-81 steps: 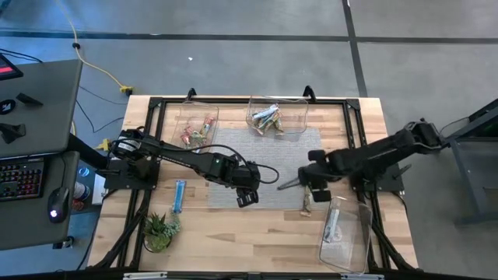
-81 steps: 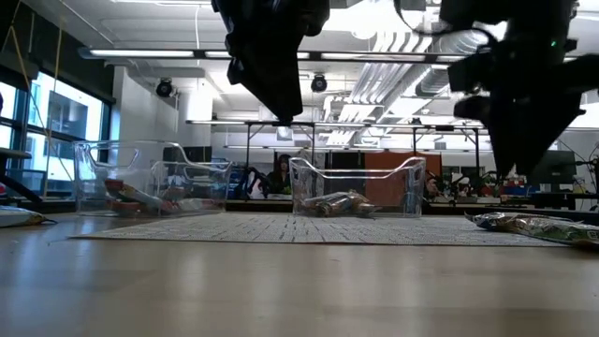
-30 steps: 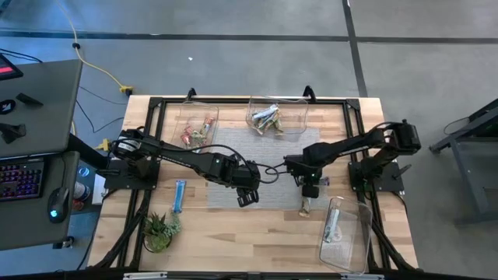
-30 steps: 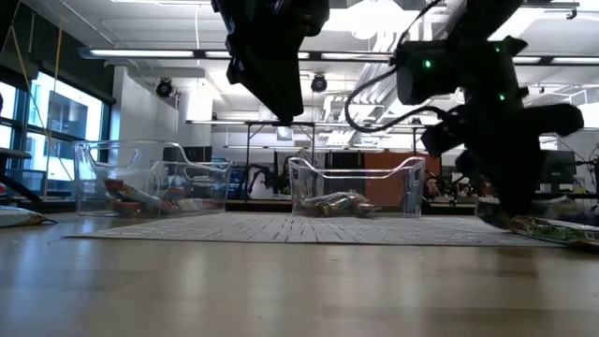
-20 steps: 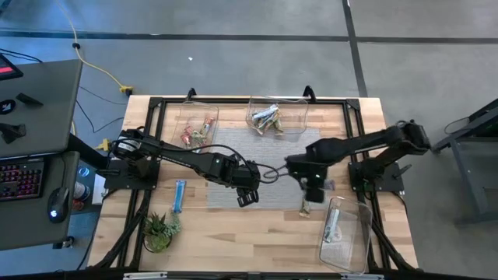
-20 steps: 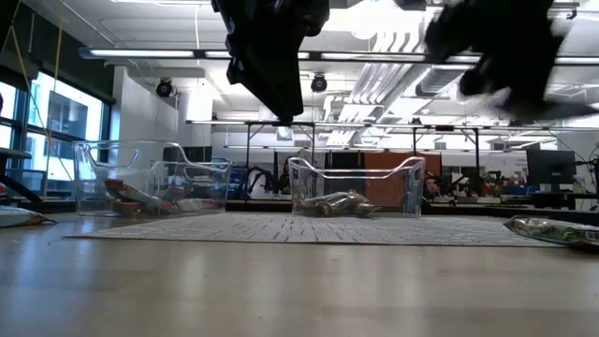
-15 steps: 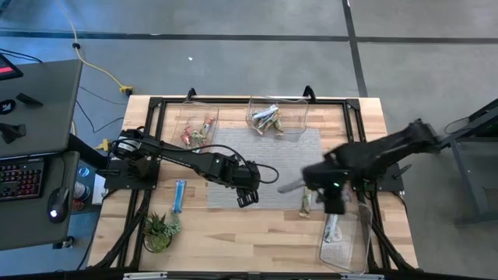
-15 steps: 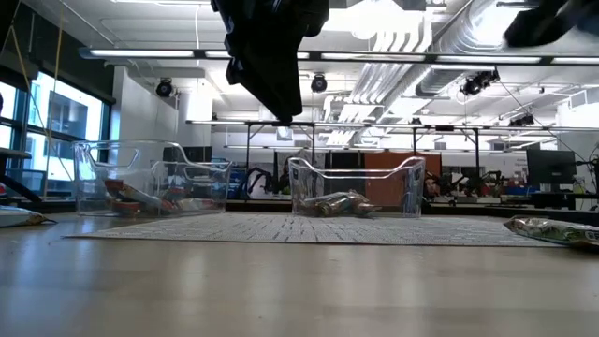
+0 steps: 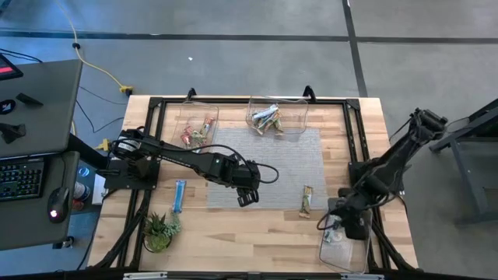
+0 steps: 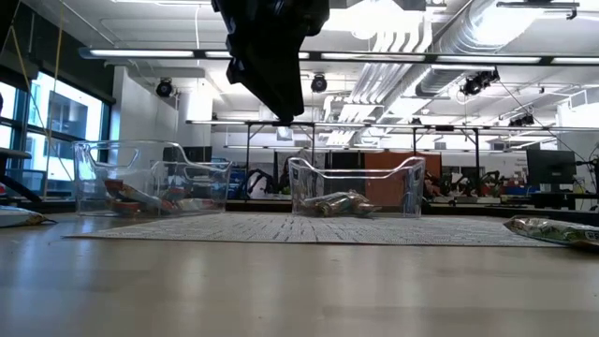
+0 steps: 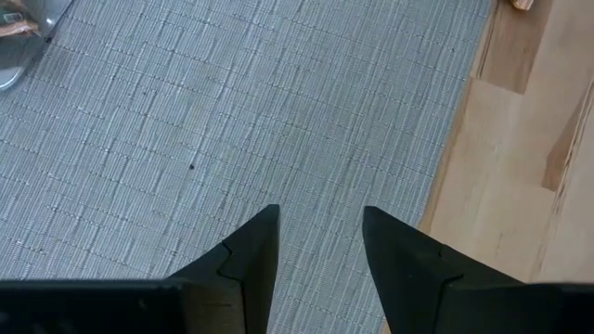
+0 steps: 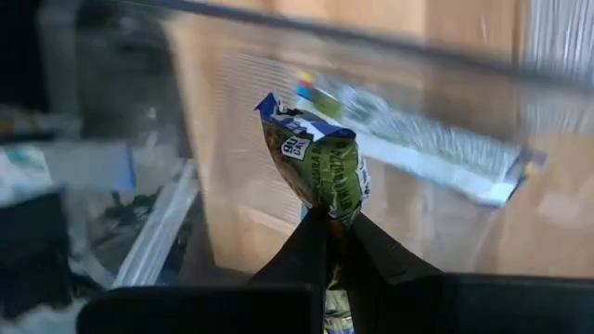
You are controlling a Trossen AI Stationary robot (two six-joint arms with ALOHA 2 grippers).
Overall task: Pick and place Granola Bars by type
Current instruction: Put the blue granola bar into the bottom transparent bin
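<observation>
My right gripper point(image 12: 329, 218) is shut on a green granola bar with a blue end point(image 12: 317, 158). It hovers over the clear bin point(image 9: 356, 260) at the table's near right point(image 9: 333, 225). A blue-silver bar point(image 12: 418, 144) lies inside that bin. Another green-tan bar point(image 9: 306, 201) lies flat on the grey mat's near right corner, its near end over the wood. A blue bar point(image 9: 180, 196) lies flat at the near left. My left gripper point(image 11: 320, 250) hangs open above the mat point(image 9: 247, 194), with nothing between its fingers. My right gripper pinches one end of the green bar point(image 12: 327, 206) between its two fingers. The fingers slant down from the table's far right. The rest of the bar sticks out past the fingertips, lifted clear above the bin.
Two clear bins stand at the far edge: one with red bars point(image 9: 196, 128) and one with green-tan and silver bars point(image 9: 274, 118). A small potted plant point(image 9: 159, 229) sits at the near left. Black frame rails point(image 9: 152, 155) run along the table's sides.
My right gripper has risen from the mat's right edge and swung toward the table's near right corner. It now hangs over the clear bin with the green bar. It has left the low view. The green-tan bar on the mat's corner has stayed put.
</observation>
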